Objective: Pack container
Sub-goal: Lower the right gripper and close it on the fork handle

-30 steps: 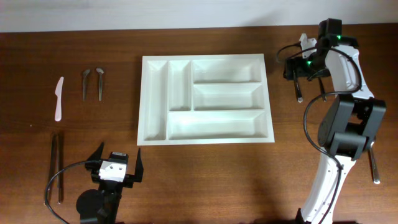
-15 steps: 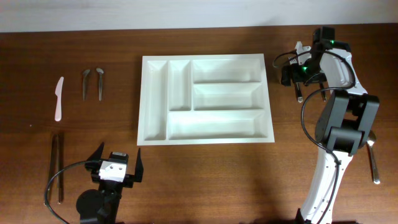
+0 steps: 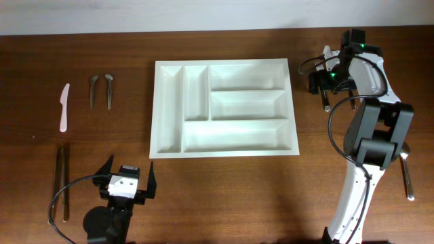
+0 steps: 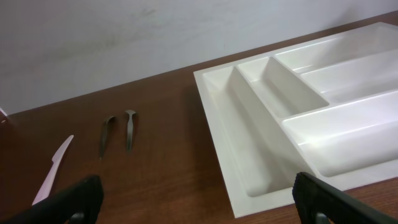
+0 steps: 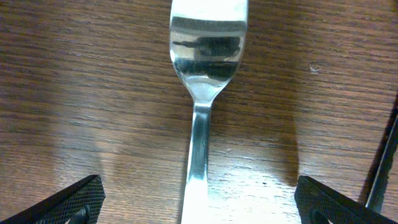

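Seemingly the first pick: right gripper (image 5: 199, 202), jaws wide, straddles a silver utensil (image 5: 202, 62) (tray (image 3: 224, 153) empty); next, lower and pinch its handle.

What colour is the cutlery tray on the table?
Plain white; the tray shows best in the overhead view.

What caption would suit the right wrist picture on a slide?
Open right gripper poised over a metal utensil lying on the wooden table.
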`<state>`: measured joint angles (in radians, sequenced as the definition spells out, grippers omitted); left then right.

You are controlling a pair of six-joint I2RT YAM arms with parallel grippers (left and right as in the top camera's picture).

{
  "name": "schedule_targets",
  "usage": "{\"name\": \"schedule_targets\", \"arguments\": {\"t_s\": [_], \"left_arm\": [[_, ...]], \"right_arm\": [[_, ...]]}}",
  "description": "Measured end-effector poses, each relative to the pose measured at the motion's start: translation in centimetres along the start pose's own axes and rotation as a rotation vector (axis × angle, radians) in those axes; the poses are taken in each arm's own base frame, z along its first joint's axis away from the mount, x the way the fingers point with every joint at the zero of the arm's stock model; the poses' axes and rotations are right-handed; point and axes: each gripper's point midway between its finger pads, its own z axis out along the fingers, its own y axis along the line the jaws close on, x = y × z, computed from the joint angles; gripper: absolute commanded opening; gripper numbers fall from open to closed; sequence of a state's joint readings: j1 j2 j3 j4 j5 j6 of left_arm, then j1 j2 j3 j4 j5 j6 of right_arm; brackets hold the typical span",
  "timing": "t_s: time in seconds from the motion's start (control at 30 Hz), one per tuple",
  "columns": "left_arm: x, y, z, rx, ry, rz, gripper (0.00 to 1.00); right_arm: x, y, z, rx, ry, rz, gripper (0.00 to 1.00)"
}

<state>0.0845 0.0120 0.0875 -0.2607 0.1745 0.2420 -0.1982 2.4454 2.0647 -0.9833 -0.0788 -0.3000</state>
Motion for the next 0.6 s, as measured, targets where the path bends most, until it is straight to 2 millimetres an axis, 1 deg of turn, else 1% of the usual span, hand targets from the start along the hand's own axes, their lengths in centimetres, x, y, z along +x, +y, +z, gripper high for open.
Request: {"name": "schedule_targets", "arguments": {"t_s": [0.13, 0.33, 0.47, 0.6], "left_arm": [[0.00, 0.00, 0.00, 0.000, 0.000, 0.000, 0.99], [0.00, 0.00, 0.00, 0.000, 0.000, 0.000, 0.99], [0.00, 0.00, 0.00, 0.000, 0.000, 0.000, 0.99], [0.00, 0.00, 0.00, 0.000, 0.000, 0.000, 0.99]], "right_arm": [[0.41, 0.01, 0.34, 0.000, 0.018, -0.006, 0.99], [0.46, -0.02, 0.39, 0.001, 0.020, -0.013, 1.00], [0.36, -0.11, 0.43, 0.005, 0.018, -0.017, 0.85], [-0.04, -0.24, 0.47, 0.010, 0.003, -0.017, 0.83]]}}
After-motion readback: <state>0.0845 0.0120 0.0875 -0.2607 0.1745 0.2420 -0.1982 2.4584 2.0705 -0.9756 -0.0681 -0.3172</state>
